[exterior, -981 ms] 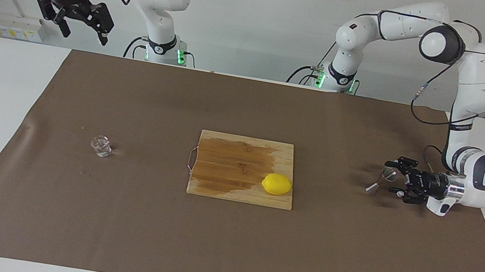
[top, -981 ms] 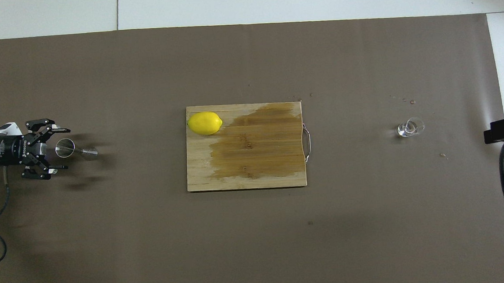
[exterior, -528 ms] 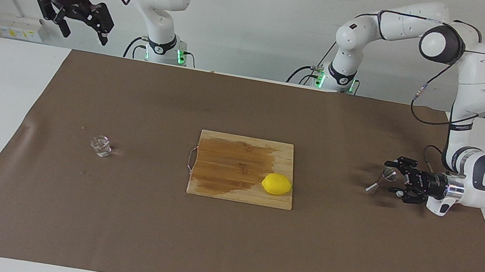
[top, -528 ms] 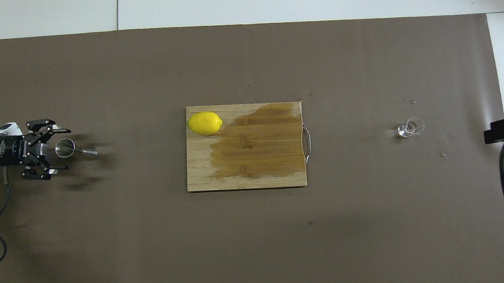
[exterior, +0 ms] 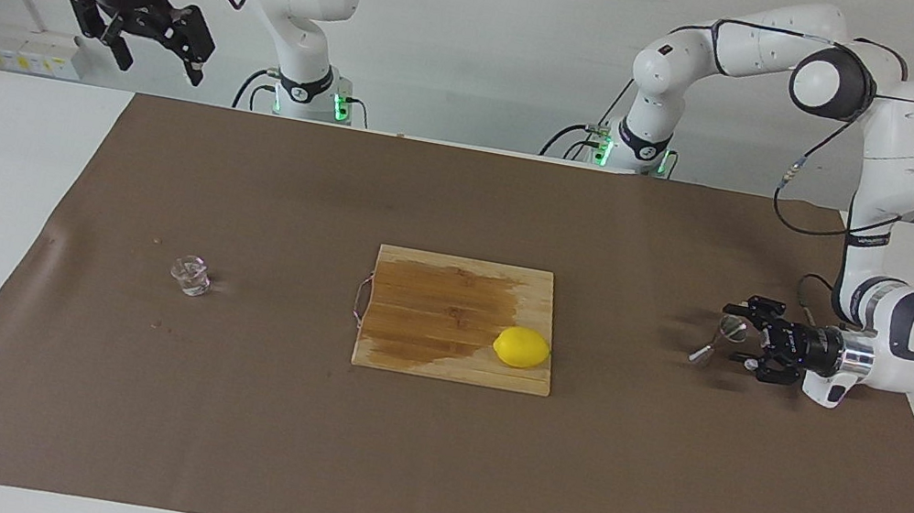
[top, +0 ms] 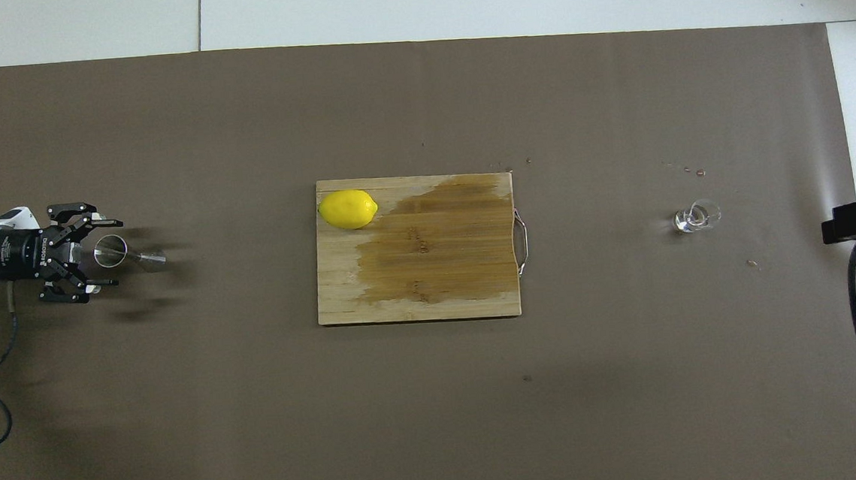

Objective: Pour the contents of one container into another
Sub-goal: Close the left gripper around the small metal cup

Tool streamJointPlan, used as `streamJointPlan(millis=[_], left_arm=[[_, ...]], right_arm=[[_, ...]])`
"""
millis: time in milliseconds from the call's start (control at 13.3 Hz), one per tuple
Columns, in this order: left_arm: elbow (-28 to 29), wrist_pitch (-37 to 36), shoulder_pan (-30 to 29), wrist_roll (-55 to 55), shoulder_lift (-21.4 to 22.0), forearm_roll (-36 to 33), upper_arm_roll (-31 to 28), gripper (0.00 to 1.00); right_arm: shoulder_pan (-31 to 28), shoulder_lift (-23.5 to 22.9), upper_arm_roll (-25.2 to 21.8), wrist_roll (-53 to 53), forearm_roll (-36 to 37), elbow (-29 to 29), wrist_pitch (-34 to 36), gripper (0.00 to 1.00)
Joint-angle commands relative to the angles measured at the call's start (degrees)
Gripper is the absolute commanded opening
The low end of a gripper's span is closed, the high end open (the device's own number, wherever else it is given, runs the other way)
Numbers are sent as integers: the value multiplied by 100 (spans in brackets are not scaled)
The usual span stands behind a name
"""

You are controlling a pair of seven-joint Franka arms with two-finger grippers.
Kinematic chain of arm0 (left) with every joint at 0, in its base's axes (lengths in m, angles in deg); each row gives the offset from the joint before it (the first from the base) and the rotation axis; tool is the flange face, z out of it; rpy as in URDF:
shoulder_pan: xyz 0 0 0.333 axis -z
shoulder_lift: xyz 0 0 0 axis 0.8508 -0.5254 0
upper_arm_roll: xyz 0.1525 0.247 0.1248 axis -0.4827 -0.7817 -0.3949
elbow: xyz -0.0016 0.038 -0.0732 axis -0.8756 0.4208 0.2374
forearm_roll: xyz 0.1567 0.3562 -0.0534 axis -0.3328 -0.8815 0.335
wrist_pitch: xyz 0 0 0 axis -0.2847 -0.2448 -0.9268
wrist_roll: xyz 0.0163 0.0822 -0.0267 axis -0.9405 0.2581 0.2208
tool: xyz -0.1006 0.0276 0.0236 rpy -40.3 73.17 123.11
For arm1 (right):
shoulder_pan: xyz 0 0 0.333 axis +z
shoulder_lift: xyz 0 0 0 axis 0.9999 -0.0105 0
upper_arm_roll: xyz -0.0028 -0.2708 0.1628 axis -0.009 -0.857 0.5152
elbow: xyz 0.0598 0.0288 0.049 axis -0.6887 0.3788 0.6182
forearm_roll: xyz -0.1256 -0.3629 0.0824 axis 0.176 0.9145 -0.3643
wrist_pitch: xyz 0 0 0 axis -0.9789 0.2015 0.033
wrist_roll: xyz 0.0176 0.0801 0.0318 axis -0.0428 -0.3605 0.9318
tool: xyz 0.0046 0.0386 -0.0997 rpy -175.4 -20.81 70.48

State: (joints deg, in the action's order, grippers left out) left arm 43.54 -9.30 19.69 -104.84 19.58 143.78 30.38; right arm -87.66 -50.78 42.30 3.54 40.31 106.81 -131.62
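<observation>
One glass cup (exterior: 190,275), one metal jigger (exterior: 718,339), one lemon (exterior: 522,347), one cutting board (exterior: 427,326), two grippers: left gripper (exterior: 747,342), right gripper (exterior: 158,59).

No text, label, brand, number or sign except ROBOTIQ can be read with certainty. The left arm (exterior: 872,242) carries a small dark marking on its lower white link, and the body of the left claw (top: 106,253) carries the light marking ROBOTIQ on its black housing. The dark marking is too small to read.
</observation>
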Motion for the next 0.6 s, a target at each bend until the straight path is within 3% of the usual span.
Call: streamJointPlan(millis=[0,528], left_arm=[[98,116,3,-42,67,-53,15,76],[89,151,3,-297,67,-53,15,51]], right_arm=[[-59,14,26,-89,-119,12,80,100],[-59,14,26,-89,-119,12,80,100]])
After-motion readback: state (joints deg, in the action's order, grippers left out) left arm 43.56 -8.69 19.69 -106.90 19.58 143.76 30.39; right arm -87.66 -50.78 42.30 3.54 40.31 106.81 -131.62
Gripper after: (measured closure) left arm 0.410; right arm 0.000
